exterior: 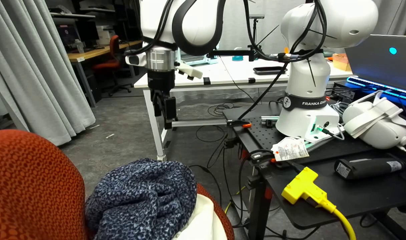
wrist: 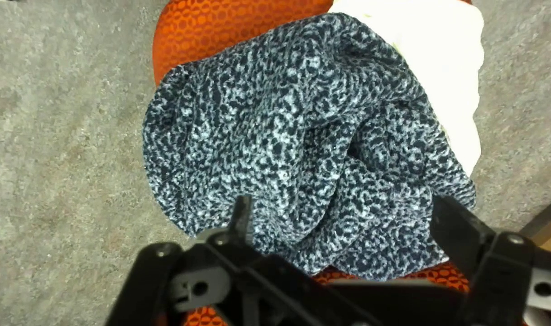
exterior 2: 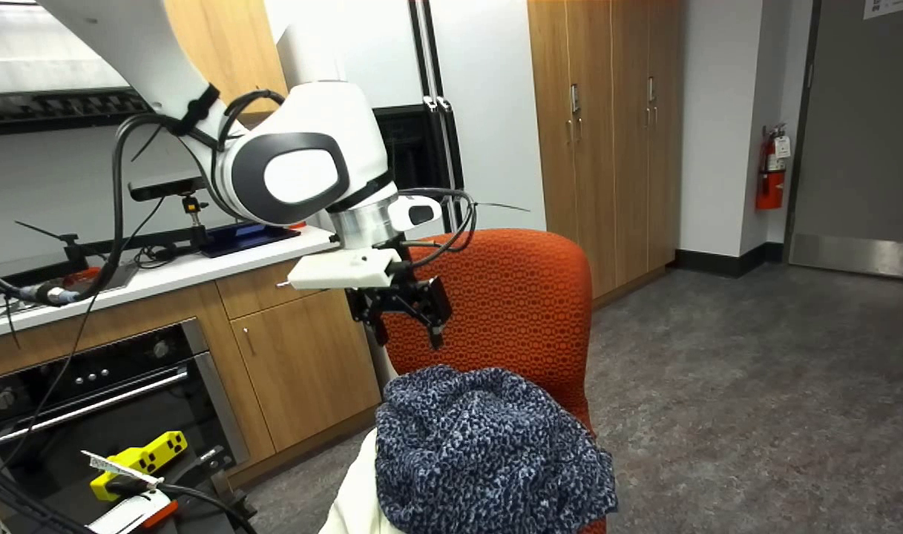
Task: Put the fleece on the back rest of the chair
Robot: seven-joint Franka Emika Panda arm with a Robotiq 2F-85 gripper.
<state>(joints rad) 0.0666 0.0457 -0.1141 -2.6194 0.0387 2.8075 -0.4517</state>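
The fleece, mottled navy and grey, lies bunched on the seat of the rust-orange chair [exterior: 223, 215] in both exterior views [exterior: 146, 196] [exterior 2: 488, 452]. It fills the middle of the wrist view [wrist: 293, 127]. The chair's back rest [exterior 2: 518, 297] stands upright behind the fleece and also shows in an exterior view [exterior: 32, 186]; no cloth shows on it. My gripper [exterior 2: 408, 340] is open and empty. It hangs pointing down above the fleece, apart from it, near the back rest. In the wrist view its fingers [wrist: 343, 203] are wide apart, with fleece visible below between them.
A cream-white cloth [wrist: 443, 59] lies on the seat partly under the fleece. A black table [exterior: 349, 196] carries the robot base, a yellow power connector [exterior: 304, 186] and a headset [exterior: 376, 123]. A white table [exterior: 219, 75] stands behind the arm. Wooden cabinets [exterior 2: 310, 363] line a wall.
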